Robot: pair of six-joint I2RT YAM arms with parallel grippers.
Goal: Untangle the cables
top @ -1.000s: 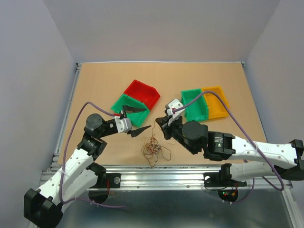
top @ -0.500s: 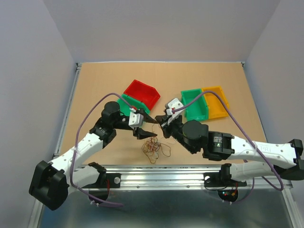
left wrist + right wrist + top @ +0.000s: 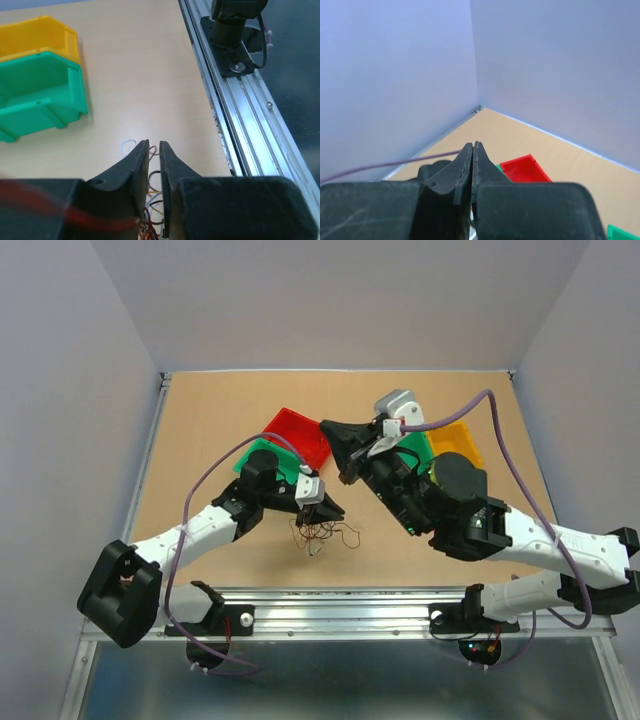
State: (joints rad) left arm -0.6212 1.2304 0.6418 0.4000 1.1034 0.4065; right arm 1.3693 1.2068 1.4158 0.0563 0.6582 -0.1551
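Left gripper (image 3: 154,144) jaws nearly together at the cables (image 3: 325,533); right gripper (image 3: 472,146) jaws pressed together, nothing between.
Wire strands cross the left gap, grip unclear. Tangle on table (image 3: 210,420), lower centre of top view; right gripper beside red bin (image 3: 298,432).

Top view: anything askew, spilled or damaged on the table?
The red bin and the green bin against it sit diagonal to the edges of the table. The cables lie in a tangle near the front edge. Nothing looks spilled or broken.
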